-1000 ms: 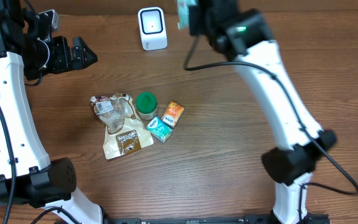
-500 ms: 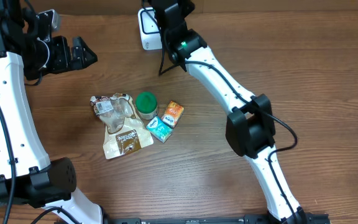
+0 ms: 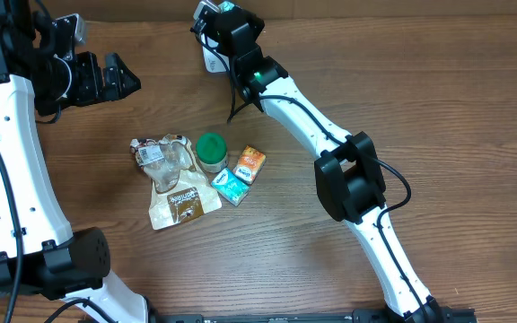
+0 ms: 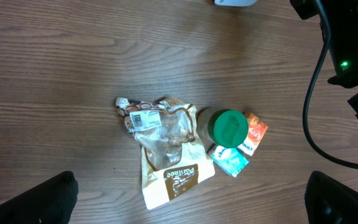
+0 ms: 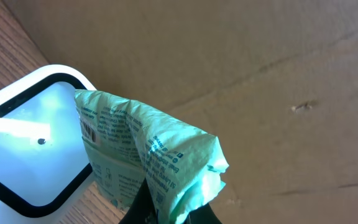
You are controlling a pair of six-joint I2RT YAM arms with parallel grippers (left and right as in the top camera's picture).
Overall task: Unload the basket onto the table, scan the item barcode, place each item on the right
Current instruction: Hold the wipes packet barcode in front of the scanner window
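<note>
- Wooden worktop [image 3: 438, 99] is noted; other items [image 3: 196, 170] lie piled, apparently unscanned.
- Green packet [image 5: 148, 155] is pinched in right claw [image 5: 166, 211], held at scanner [image 5: 23, 149]; read unconfirmed.
- Left claw [image 3: 119, 79] is spread wide, empty.

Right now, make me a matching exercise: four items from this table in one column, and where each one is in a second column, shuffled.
1. pale green crinkled plastic packet
2. round jar with green lid
3. small orange carton
4. brown paper pouch

A. lying flat, nearest the arm bases
B. farthest right of the loose items
C. pinched in the right hand, in front of the white scanner
D. standing upright among the loose items

Pairs: 1-C, 2-D, 3-B, 4-A
</note>
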